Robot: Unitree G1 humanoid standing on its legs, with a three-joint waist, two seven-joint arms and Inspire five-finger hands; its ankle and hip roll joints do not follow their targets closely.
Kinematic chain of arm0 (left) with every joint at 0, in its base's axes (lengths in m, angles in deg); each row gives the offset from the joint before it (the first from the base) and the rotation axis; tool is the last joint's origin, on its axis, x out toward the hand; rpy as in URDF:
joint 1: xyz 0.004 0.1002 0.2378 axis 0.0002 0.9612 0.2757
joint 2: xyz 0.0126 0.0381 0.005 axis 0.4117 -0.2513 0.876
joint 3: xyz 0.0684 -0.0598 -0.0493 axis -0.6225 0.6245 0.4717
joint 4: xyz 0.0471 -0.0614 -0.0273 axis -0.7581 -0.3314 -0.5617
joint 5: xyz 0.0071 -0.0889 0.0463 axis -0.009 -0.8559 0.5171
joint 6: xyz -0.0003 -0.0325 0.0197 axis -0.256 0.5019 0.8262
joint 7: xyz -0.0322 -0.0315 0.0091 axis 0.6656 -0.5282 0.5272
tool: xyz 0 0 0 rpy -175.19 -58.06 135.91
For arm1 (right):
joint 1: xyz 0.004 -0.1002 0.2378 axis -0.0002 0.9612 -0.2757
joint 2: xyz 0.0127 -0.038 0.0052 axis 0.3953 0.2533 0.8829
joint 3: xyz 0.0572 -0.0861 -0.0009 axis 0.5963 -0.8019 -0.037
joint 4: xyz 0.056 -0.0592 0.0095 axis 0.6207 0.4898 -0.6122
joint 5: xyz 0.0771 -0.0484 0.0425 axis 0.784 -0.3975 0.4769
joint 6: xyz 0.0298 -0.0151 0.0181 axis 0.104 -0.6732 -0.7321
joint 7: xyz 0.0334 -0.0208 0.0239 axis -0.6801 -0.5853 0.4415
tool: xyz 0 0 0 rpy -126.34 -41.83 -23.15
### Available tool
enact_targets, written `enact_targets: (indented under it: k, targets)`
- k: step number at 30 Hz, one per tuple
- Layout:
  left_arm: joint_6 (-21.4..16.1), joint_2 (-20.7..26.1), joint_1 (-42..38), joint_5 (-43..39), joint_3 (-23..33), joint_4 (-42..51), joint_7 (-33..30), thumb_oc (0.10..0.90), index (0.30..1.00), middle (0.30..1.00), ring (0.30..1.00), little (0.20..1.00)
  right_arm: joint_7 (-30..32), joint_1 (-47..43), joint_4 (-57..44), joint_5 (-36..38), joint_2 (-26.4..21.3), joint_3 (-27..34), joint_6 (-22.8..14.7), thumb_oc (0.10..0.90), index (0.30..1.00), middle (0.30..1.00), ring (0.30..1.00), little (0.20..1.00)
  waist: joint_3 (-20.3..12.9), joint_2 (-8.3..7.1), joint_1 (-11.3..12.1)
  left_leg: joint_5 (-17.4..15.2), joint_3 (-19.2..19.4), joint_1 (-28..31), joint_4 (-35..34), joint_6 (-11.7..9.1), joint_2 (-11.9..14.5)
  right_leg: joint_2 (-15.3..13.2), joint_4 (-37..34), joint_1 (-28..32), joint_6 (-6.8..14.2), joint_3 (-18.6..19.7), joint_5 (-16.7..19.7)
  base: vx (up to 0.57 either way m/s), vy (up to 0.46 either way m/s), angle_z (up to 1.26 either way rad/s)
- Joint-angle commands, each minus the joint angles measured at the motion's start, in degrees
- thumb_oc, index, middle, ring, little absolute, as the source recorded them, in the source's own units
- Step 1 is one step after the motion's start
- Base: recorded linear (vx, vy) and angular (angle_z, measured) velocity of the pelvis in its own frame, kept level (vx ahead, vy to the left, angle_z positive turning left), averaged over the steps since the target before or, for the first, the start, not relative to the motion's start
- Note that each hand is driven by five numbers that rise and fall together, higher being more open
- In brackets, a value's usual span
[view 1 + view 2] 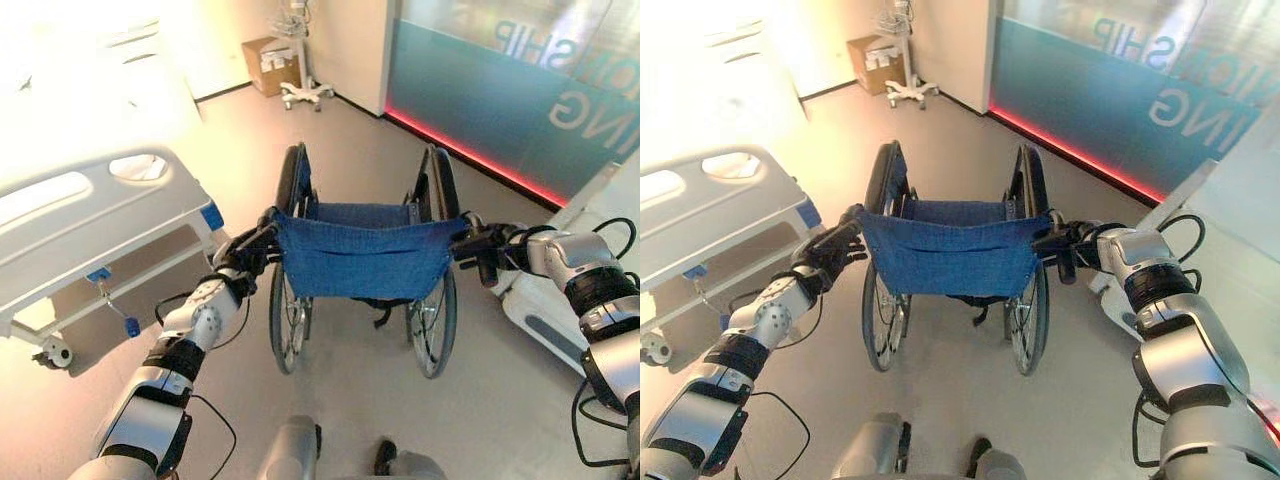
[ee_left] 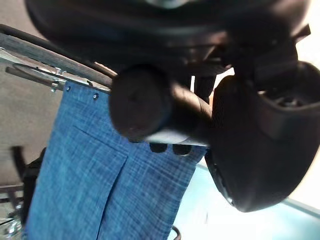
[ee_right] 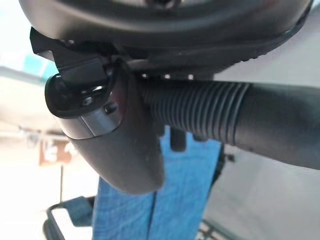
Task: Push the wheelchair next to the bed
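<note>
The wheelchair (image 1: 360, 255) has a blue cloth back and stands on the floor facing away from me. My left hand (image 1: 245, 262) is curled round its left push handle (image 2: 142, 102), with the thumb (image 2: 260, 150) wrapped beside the handle's round end. My right hand (image 1: 480, 248) is shut on the ribbed right push handle (image 3: 210, 112), with the thumb (image 3: 120, 145) lying across it. The white bed (image 1: 90, 200) shows its foot end to the left of the wheelchair. A strip of floor lies between the two.
A blue crank handle (image 1: 130, 325) sticks out under the bed's foot. A cardboard box (image 1: 270, 62) and a wheeled stand (image 1: 305, 92) are at the far wall. A teal wall panel (image 1: 500, 100) with a red-lit base runs along the right, and white equipment (image 1: 545, 320) stands close on the right.
</note>
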Motion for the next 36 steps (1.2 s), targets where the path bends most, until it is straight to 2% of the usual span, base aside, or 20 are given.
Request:
enact_targets:
  k: [1,5,7,8,9,10,11,13,14,16,17,19,20,22,25,30,33,34,35,36]
  targets:
    - [1.13,-2.42,0.48,-3.58,-0.44,-1.89,-1.20,0.400,0.300,0.300,0.300,0.300,-3.97,-1.87,-3.42,3.74,7.91,-0.57,-6.64,0.400,0.300,0.300,0.300,0.300,1.23,1.90,4.35,18.36,5.07,-0.40,-20.96,-0.21,-0.67,4.00,4.08,2.25,1.27,0.80,1.66,0.76,-0.066,-0.14]
    - [2.61,-3.67,1.98,-4.81,-1.26,3.42,-4.11,0.400,0.300,0.300,0.300,0.300,-6.01,-0.56,-2.01,3.22,6.07,-0.04,-7.67,0.400,0.300,0.300,0.300,0.300,1.02,2.34,7.13,19.10,11.68,-3.55,-25.83,-1.18,-1.32,5.26,9.19,6.41,0.03,-2.53,-5.65,0.81,-0.035,-0.18]
    - [3.60,-3.39,2.41,-5.05,-0.76,4.67,-5.30,0.400,0.300,0.300,0.300,0.300,-8.66,-0.52,-0.17,1.01,6.22,0.54,-8.25,0.400,0.300,0.300,0.300,0.300,0.76,1.97,8.38,16.64,10.01,-3.58,-22.80,-0.02,-2.58,4.51,14.19,6.20,-0.23,-2.57,-9.38,0.66,-0.011,-0.07]
    - [4.51,-2.65,3.05,-4.79,0.01,5.68,-5.94,0.400,0.300,0.300,0.300,0.300,-10.13,-0.45,1.03,0.52,7.06,0.63,-8.99,0.400,0.300,0.300,0.300,0.300,0.02,0.77,10.40,13.18,6.26,-2.86,-21.75,2.72,-4.45,2.82,18.92,7.09,1.12,-1.82,-10.15,0.55,-0.015,-0.19]
    - [4.96,-1.86,3.07,-4.38,0.64,5.59,-5.61,0.400,0.300,0.300,0.300,0.300,-10.72,-0.63,1.94,1.06,7.84,0.64,-9.47,0.400,0.300,0.300,0.300,0.300,-0.55,-0.77,12.14,11.94,4.00,-2.80,-19.63,4.61,-5.09,0.64,22.68,8.06,3.00,-2.17,-8.58,0.69,-0.024,-0.67]
    - [5.63,-1.39,2.78,-1.89,1.30,4.51,-4.03,0.400,0.300,0.300,0.300,0.300,-10.98,-0.64,3.02,1.24,8.71,0.56,-10.62,0.400,0.300,0.300,0.300,0.300,-1.42,-3.08,13.49,9.19,3.27,-2.87,-16.91,7.79,-5.99,-1.38,26.80,8.76,6.29,-2.27,-3.90,0.49,-0.011,-0.92]
    - [5.55,-1.35,2.43,-1.13,1.41,3.43,-3.46,0.400,0.300,0.300,0.300,0.300,-10.54,-0.46,3.22,1.71,9.08,0.61,-10.93,0.400,0.300,0.300,0.300,0.300,-1.87,-4.11,13.88,8.08,2.74,-2.82,-16.17,9.03,-6.64,-2.29,30.22,8.67,8.28,-1.71,-0.09,0.42,0.043,-0.90]
    - [4.47,-2.17,1.20,0.19,0.97,-0.65,-1.49,0.400,0.300,0.300,0.300,0.300,-10.17,0.31,2.82,1.79,9.37,1.43,-10.88,0.400,0.300,0.300,0.300,0.300,-2.91,-4.53,13.18,7.17,1.63,-0.90,-15.84,10.69,-5.80,-1.73,38.86,5.24,11.79,1.04,12.08,0.44,0.068,-0.26]
    - [3.65,-2.71,0.55,0.35,0.57,-2.44,-1.47,0.400,0.300,0.300,0.300,0.300,-10.00,0.68,2.30,2.37,9.39,1.52,-11.03,0.400,0.300,0.300,0.300,0.300,-3.16,-3.97,12.01,5.99,0.49,1.13,-15.63,10.78,-5.10,-3.44,43.06,0.73,11.81,1.19,14.42,0.55,0.037,0.21]
    - [3.10,-3.40,-0.80,0.35,0.26,-4.70,-1.60,0.400,0.300,0.300,0.300,0.300,-9.91,0.58,1.65,2.39,9.77,1.78,-10.43,0.400,0.300,0.300,0.300,0.300,-3.07,-3.66,10.68,4.95,-0.14,2.98,-15.69,11.09,-4.59,-7.92,42.74,-3.05,10.61,-0.60,13.40,0.45,-0.053,0.71]
    - [2.42,-2.96,-2.66,1.52,0.27,-7.46,-0.35,0.400,0.300,0.300,0.300,0.300,-10.04,-0.71,1.84,1.51,10.41,2.17,-10.10,0.400,0.300,0.300,0.300,0.300,-2.52,-3.74,9.72,4.57,0.04,4.80,-16.34,10.49,-3.72,-10.27,34.80,-5.31,9.71,-0.71,12.78,0.39,-0.256,0.66]
    - [1.11,-2.08,-4.79,1.10,-0.09,-9.43,0.08,0.400,0.300,0.300,0.300,0.300,-10.24,-3.02,2.82,0.92,10.65,2.13,-10.24,0.400,0.300,0.300,0.300,0.300,-1.11,-4.19,8.36,3.82,-1.70,6.56,-16.08,8.77,-3.49,-9.71,18.52,-7.49,8.47,-0.54,10.49,0.37,-0.297,0.10]
    - [0.70,-1.94,-5.08,0.76,-0.21,-9.64,-0.02,0.400,0.300,0.300,0.300,0.300,-10.40,-3.37,3.01,0.74,10.68,2.18,-10.33,0.400,0.300,0.300,0.300,0.300,-0.76,-4.16,8.02,3.49,-2.34,6.95,-15.78,8.50,-3.47,-9.32,16.10,-7.49,8.28,-0.52,10.26,0.43,-0.313,0.37]
    - [-2.28,-1.87,-4.33,0.88,-0.95,-7.81,-1.47,0.400,0.300,0.300,0.300,0.300,-9.01,-3.19,1.63,2.64,9.93,1.65,-10.84,0.400,0.300,0.300,0.300,0.300,1.05,-5.74,5.21,-0.89,-5.05,9.49,-12.95,7.47,-4.47,-9.71,-0.86,-13.45,10.00,2.76,15.69,0.65,-0.379,1.12]
    - [-1.90,-1.87,-1.95,2.18,-0.38,-4.03,-3.02,0.400,0.300,0.300,0.300,0.300,-7.50,-2.84,-0.97,5.30,8.12,1.40,-8.29,0.400,0.300,0.300,0.300,0.300,1.87,-6.42,3.31,-5.55,-8.31,13.41,-10.31,7.82,-4.92,-9.37,-8.71,-17.94,11.91,4.41,19.33,0.71,-0.297,0.75]
    - [-0.58,-2.68,0.54,3.69,1.23,-1.72,-3.38,0.400,0.300,0.300,0.300,0.300,-5.84,-3.45,-2.20,5.75,8.26,1.88,-3.50,0.400,0.300,0.300,0.300,0.300,1.61,-6.37,2.65,-10.86,-11.22,16.67,-5.56,8.13,-4.79,-10.91,-4.48,-17.40,11.51,7.65,20.56,0.71,-0.299,0.78]
    - [-0.68,-2.96,0.69,3.19,1.07,-2.61,-1.87,0.400,0.300,0.300,0.300,0.300,-6.55,-3.75,0.73,4.38,7.84,2.10,-3.91,0.400,0.300,0.300,0.300,0.300,0.29,-5.50,2.31,-10.44,-14.02,16.80,-1.68,6.80,-2.92,-10.88,-0.42,-16.06,11.55,10.22,17.93,0.57,-0.321,1.08]
    - [-1.36,-3.64,1.87,1.59,1.02,-2.43,-3.03,0.400,0.300,0.300,0.300,0.300,-6.96,-4.01,1.99,4.62,7.67,1.76,-4.06,0.400,0.300,0.300,0.300,0.300,-1.60,-3.97,1.95,-4.92,-16.11,20.20,0.26,3.90,1.06,-9.69,4.23,-15.95,10.63,9.75,15.20,0.49,-0.255,1.59]
    - [-1.56,-3.75,2.04,1.43,0.98,-2.41,-3.26,0.400,0.300,0.300,0.300,0.300,-6.94,-4.13,2.12,4.62,7.70,1.66,-4.13,0.400,0.300,0.300,0.300,0.300,-1.93,-4.03,1.81,-3.07,-16.19,20.45,0.39,3.40,1.35,-9.83,4.42,-16.03,10.41,9.45,15.05,0.42,-0.232,1.43]
    - [-1.97,-4.25,2.50,1.22,0.89,-2.31,-3.69,0.400,0.300,0.300,0.300,0.300,-6.97,-4.27,2.07,4.38,7.82,1.20,-4.08,0.400,0.300,0.300,0.300,0.300,-2.49,-3.74,1.59,1.81,-15.67,20.52,2.45,2.25,2.43,-9.64,4.79,-15.81,9.64,8.50,14.21,0.18,-0.133,0.86]
